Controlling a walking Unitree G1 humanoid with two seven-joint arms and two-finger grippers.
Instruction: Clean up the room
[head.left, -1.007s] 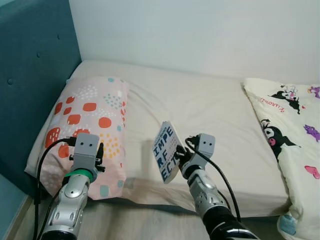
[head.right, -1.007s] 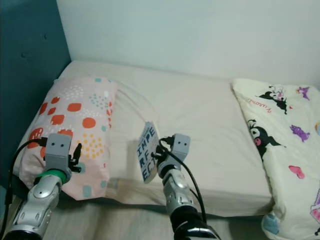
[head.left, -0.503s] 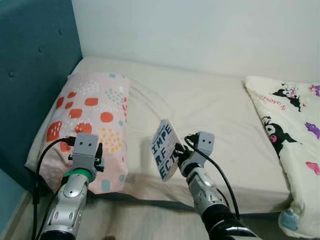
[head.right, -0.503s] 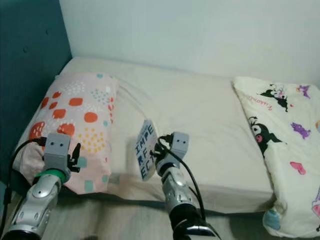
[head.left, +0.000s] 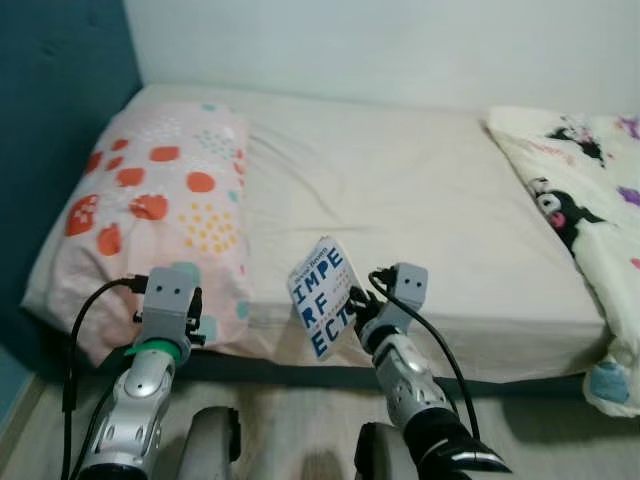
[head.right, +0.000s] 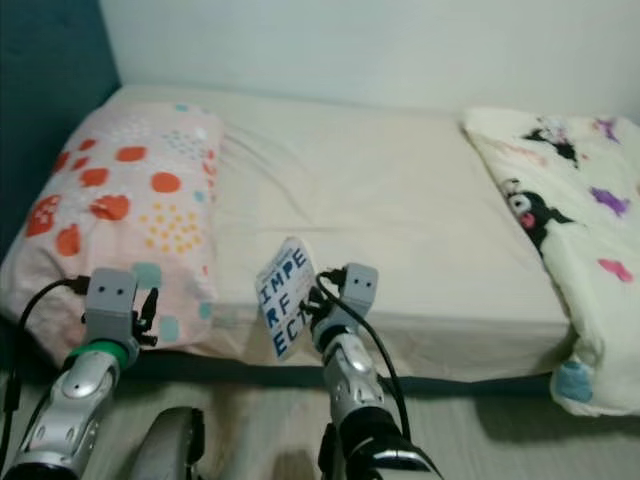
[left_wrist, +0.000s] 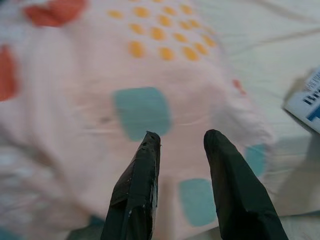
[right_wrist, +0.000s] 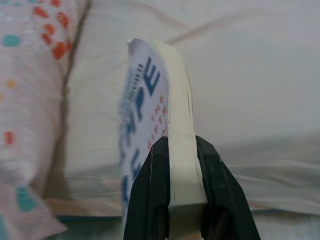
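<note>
Right hand (right_wrist: 180, 150) around one book (head.left: 322, 297); one pillow (head.left: 160, 200).

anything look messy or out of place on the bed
The cartoon-print blanket lies bunched at the bed's right end, spilling over the mattress edge. The dotted pillow overhangs the near edge. The book is off the bed, clamped in the right gripper.

Teal headboard (head.left: 60, 120), white wall (head.left: 400, 45), wooden floor (head.left: 290, 430)
</note>
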